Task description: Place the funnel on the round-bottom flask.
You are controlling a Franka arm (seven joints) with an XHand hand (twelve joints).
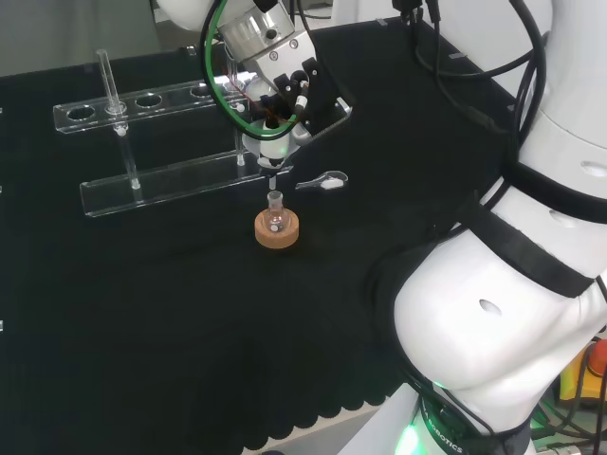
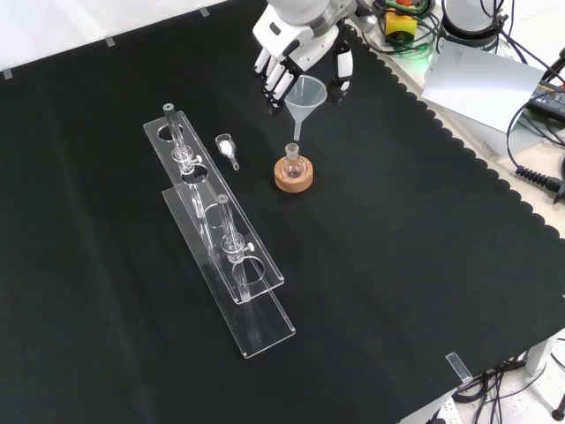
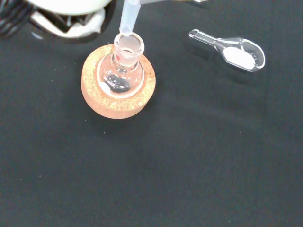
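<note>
While the test-tube rack (image 2: pixel 221 238) lay at the left of the front view and the small scoop (image 2: pixel 227 149) just right of its far end, the round-bottom flask (image 2: pixel 293 162) sat upright in its cork ring (image 2: pixel 293 176). Above it the hand (image 2: pixel 296 53), fingers curled round the funnel (image 2: pixel 305 95), held the stem tip at the flask's mouth. Insertion seemed the step in hand; next, a straight descent, then release.
</note>
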